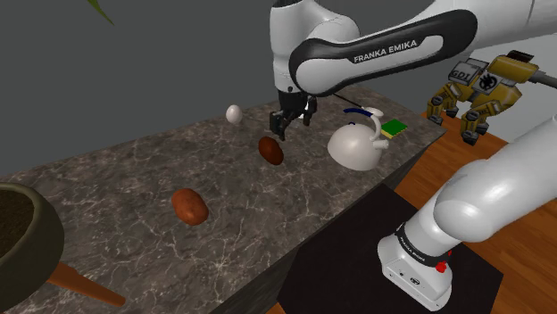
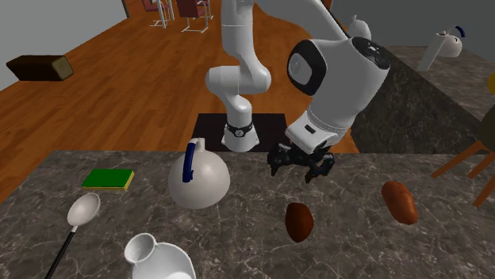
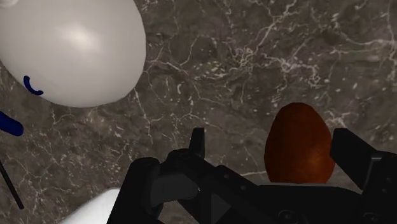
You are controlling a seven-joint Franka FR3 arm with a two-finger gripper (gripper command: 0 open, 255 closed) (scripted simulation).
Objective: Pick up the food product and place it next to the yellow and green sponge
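Marbled dark stone counter [image 1: 125, 178] underneath everything, stretching away to the shoulder view's left. Over it, white Franka arm [image 1: 299, 36], bent down toward the far side of the slab. Next in size, round white kettle [image 2: 198, 182] with a blue handle, standing between the work spot and the goal. Black gripper [image 2: 297, 169] poised above the stone with fingers spread wide, clasping nothing. Directly beneath, dark brown oval food product [image 3: 299, 143], lying on the counter between the two fingers in the wrist view, apparently untouched. Redder brown lump [image 2: 399, 202] well apart, on the second exterior view's right. Smallest, green and yellow sponge [image 2: 109, 179], flat beyond the kettle on that view's left.

Approach step, by the look of it, with the grasp not yet made. Next, probably: lower straight down until the fingers flank the oval, close, lift clear, carry past the kettle, set down just beside the sponge.
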